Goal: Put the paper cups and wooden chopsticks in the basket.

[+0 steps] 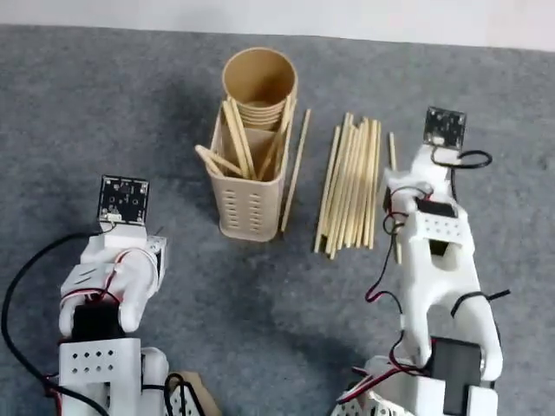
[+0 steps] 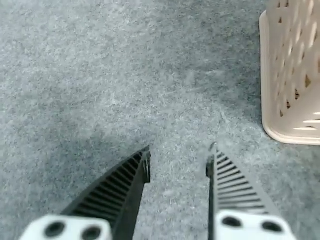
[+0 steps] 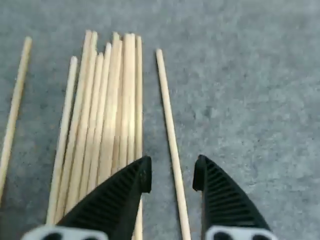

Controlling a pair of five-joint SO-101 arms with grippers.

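Right gripper with jaws apart, close above the grey carpet, straddling a single chopstick just beside the loose bundle of wooden chopsticks, on the side away from the basket. Left gripper likewise spread and empty, over bare carpet near the basket's foot. Basket upright between the two arms, already holding a nested stack of paper cups and several chopsticks splayed against its rim. One stray stick close along its outer wall, touching or not impossible to tell. Bundle flat on the carpet between basket and right arm. Likely hazards from here, as a judgement:

- thin round stick rolling or pivoting out of the jaws on closing, owing to a narrow grip near one end;
- inner jaw catching the edge of the bundle and dragging or scattering its neighbours;
- long stick sagging once lifted and striking the rim or the sticks already inside;
- tall, light basket tipping under a sideways knock and spilling the cups;
- soft pile possibly snagging a fingertip pressed too low.

Surface: short-pile grey carpet across the whole work area. Beyond its far edge, a pale plain strip, floor or wall not distinguishable.
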